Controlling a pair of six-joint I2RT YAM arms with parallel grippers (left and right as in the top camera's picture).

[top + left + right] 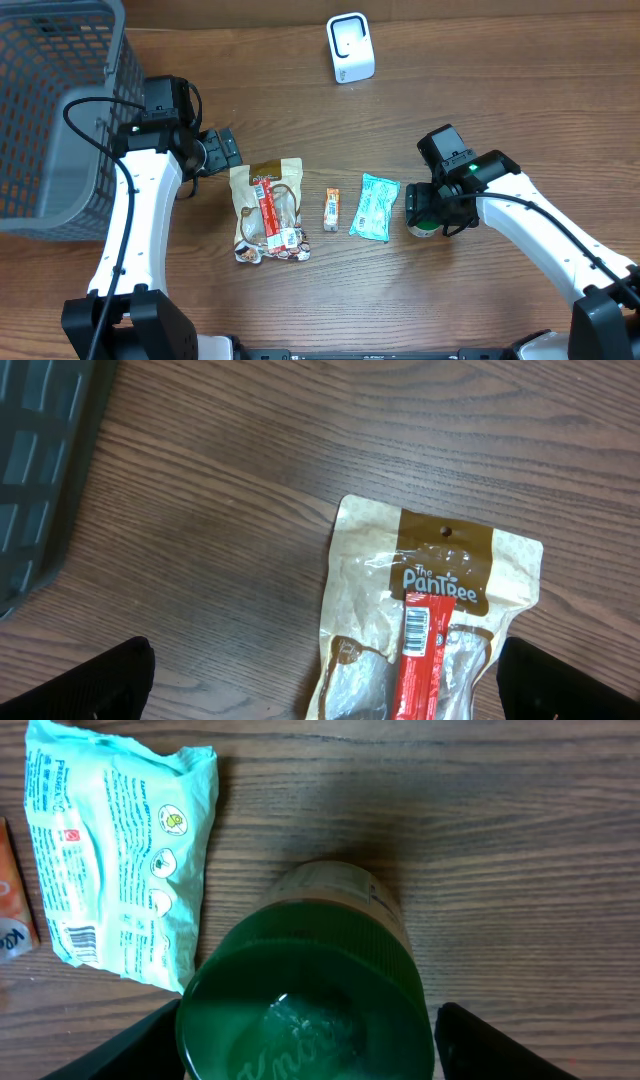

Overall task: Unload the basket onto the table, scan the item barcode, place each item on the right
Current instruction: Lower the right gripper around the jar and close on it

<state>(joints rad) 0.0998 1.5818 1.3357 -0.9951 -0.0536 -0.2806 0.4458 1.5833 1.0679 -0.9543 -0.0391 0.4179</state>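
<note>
A: Jar (305,985), where is it placed?
B: It is seen upright on the table (480,100), right of centre, just beside the mint green packet (375,207). A green lid is shown from above in the right wrist view.

A: Right gripper (308,1012) state?
B: Its jaws are set wide around the jar, one finger at each side of the lid. Whether the lid is actually clamped cannot be told; the gaps are too slim to judge.

A: Left gripper (320,660)?
B: It is spread fully, nothing is held. It is positioned over the top edge of the brown snack bag (268,208), near the grey basket (50,110).

A: Other items?
B: A small orange bar (331,208) is laid between the bag and the packet. A red stick (418,655) with a barcode is seen on the bag. A barcode is also printed at the packet's lower corner.

A: Scanner (350,48)?
B: The white unit is stood at the far edge of the table, well apart from the jar.
</note>
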